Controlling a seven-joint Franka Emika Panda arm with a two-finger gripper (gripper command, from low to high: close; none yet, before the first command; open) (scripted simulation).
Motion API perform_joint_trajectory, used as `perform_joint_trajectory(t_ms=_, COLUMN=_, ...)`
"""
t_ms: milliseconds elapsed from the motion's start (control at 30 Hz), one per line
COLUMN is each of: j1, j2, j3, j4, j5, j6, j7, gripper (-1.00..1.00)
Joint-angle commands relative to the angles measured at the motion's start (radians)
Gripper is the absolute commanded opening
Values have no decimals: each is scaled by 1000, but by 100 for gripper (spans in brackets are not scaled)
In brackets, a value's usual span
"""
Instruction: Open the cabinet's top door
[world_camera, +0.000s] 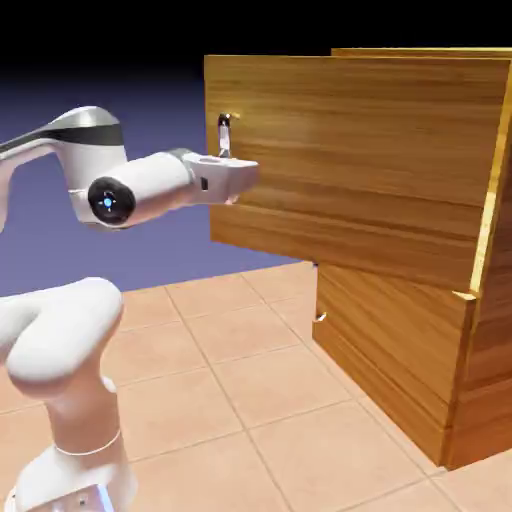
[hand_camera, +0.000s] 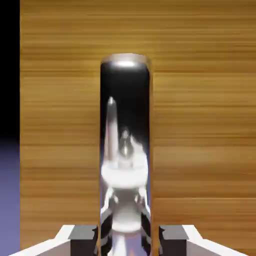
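Observation:
The cabinet (world_camera: 492, 360) of orange-brown wood stands at the right. Its top door (world_camera: 360, 170) is swung well out from the body, hinged along the yellow edge at the right, with its free edge toward the exterior view's left. The small silver bar handle (world_camera: 224, 130) stands upright near that free edge. My gripper (world_camera: 231, 165) is shut on the handle's lower part. In the hand view the mirror-like handle (hand_camera: 125, 125) rises large between my grey fingertips (hand_camera: 82, 237), in front of the door's wood (hand_camera: 205, 125).
The lower door panel (world_camera: 390, 340) lies flush with the cabinet, under the open top door. The robot's white base and elbow (world_camera: 60, 340) fill the lower left. Tan tiles (world_camera: 240, 390) cover the floor between the arm and the cabinet.

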Motion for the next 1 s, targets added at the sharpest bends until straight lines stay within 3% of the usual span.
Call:
perform_joint_trajectory(t_ms=0, j1=-1, j2=0, j3=-36, j4=-5, j5=-32, j6=-18, j7=-5, gripper=-100)
perform_joint_trajectory(t_ms=533, j1=-13, j2=171, j3=-616, j4=65, j5=-549, j6=-336, j7=-124, gripper=-100)
perform_joint_trajectory(t_ms=967, j1=240, j2=512, j3=-1087, j4=401, j5=-941, j6=-662, j7=-258, gripper=-100)
